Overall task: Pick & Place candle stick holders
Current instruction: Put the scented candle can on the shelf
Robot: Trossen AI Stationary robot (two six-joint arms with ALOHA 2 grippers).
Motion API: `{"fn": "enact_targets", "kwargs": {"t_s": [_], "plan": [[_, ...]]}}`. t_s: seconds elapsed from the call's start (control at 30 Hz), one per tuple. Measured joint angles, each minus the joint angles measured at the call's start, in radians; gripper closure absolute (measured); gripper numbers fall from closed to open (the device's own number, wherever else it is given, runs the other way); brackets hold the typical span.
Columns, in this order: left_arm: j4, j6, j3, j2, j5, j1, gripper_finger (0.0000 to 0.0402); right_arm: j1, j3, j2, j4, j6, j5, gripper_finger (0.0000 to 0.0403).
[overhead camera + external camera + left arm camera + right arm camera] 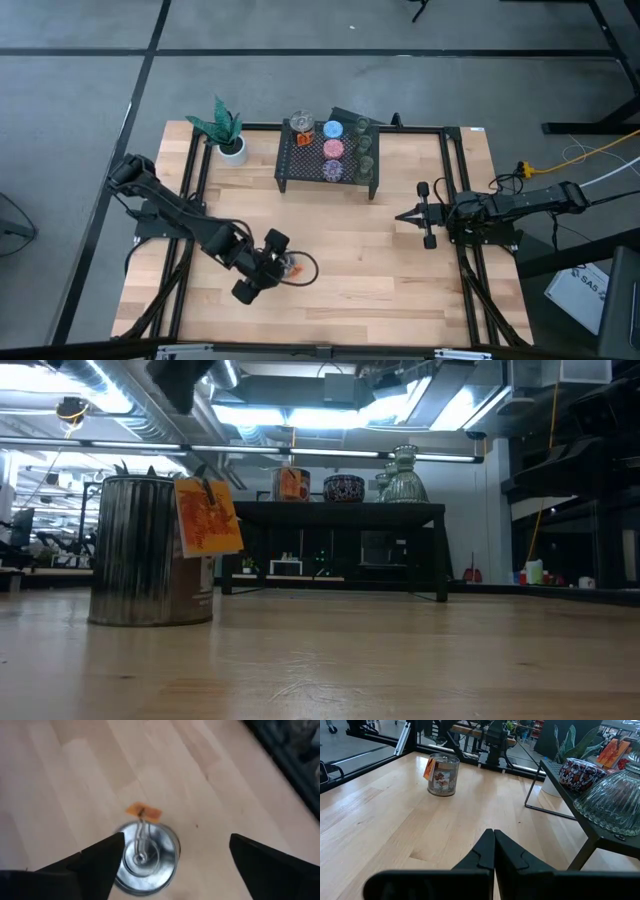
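Note:
A silvery holder (pixel 291 265) with an orange tag stands upright on its base on the table near the front left; it also shows in the low view (pixel 150 550) and the right wrist view (pixel 442 775). My left gripper (pixel 176 840) hovers open above it, fingers wide apart, touching nothing; in the high view the left gripper (pixel 272 266) is just left of the holder. The other holders, silvery (pixel 300 125), blue (pixel 333 129), pink (pixel 333 149), purple (pixel 333 170) and olive-green (pixel 365 145), stand on the black mesh rack (pixel 290 165). My right gripper (pixel 493 840) is shut and empty at the table's right.
A white pot with a green plant (pixel 228 135) stands at the far left, beside the rack. The rack's legs and top edge (pixel 580 827) rise close to my right gripper. Black frame rails (pixel 455 180) run along the table's sides. Bare wood lies between the two arms.

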Motion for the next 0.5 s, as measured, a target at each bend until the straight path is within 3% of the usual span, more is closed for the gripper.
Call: {"fn": "enact_targets", "kwargs": {"t_s": [0.27,0.5], "plan": [[-0.058,-0.076,0.101,0.000,-0.055,0.000,0.0137,0.000,0.000,0.000,0.000,0.000,0.000,0.0400],[-0.063,-0.121,0.118,0.000,-0.094,0.000,0.0223,0.000,0.000,0.000,0.000,0.000,0.000,0.0400]]}}
